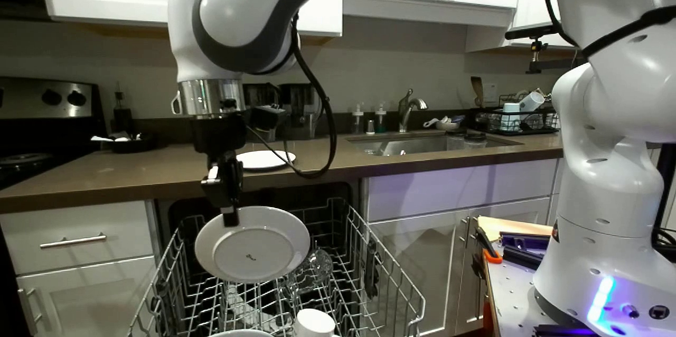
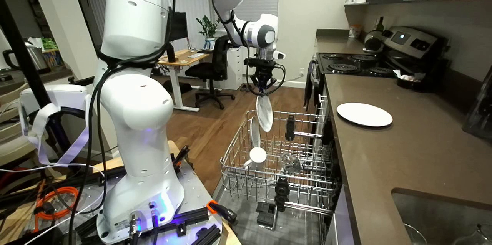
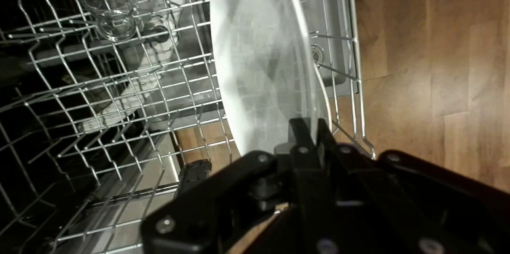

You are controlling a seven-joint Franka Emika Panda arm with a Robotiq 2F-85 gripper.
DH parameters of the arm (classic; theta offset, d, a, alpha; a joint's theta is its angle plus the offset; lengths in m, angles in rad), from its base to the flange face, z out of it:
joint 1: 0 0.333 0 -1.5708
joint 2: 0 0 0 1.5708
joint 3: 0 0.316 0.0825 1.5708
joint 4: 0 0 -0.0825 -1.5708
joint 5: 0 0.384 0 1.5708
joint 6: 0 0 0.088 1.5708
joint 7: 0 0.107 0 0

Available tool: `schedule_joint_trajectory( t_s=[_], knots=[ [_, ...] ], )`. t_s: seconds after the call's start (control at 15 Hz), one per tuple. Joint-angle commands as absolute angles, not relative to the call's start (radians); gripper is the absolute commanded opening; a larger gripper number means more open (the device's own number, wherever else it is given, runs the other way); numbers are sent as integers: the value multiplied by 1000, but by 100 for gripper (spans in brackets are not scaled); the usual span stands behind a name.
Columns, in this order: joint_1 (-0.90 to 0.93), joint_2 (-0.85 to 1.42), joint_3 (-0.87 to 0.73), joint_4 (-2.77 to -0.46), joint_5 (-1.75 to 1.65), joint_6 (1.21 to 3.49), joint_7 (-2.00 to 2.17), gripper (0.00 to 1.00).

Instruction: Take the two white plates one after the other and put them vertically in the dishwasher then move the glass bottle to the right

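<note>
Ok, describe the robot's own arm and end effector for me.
The arm is glossy white with rounded segments, dark grey joint trim and black straps. A black cable loops outside it. A shiny silver collar leads to the black end effector, with jointed linkages and visible screws. The base carries a glowing blue-white light strip.

Racked plate [image 1: 241, 333] mostly cropped (in an exterior view).

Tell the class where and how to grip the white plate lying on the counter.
Probably by the rim of the white plate, on the side facing the dishwasher, coming in low: it lies flat near the edge of the counter, and the dark strip beneath suggests its thin rim stands clear enough for a finger underneath. The gripper must first release the held plate.
</note>
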State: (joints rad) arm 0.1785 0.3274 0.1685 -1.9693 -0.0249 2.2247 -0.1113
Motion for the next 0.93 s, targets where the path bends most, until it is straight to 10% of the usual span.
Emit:
schedule_joint_trajectory(
  t_s=[0.0,0.87],
  knots=[
    [137,323,200,-1976,69,2237,-244,4],
    [104,463,211,-1851,151,2219,-381,4]
  ],
)
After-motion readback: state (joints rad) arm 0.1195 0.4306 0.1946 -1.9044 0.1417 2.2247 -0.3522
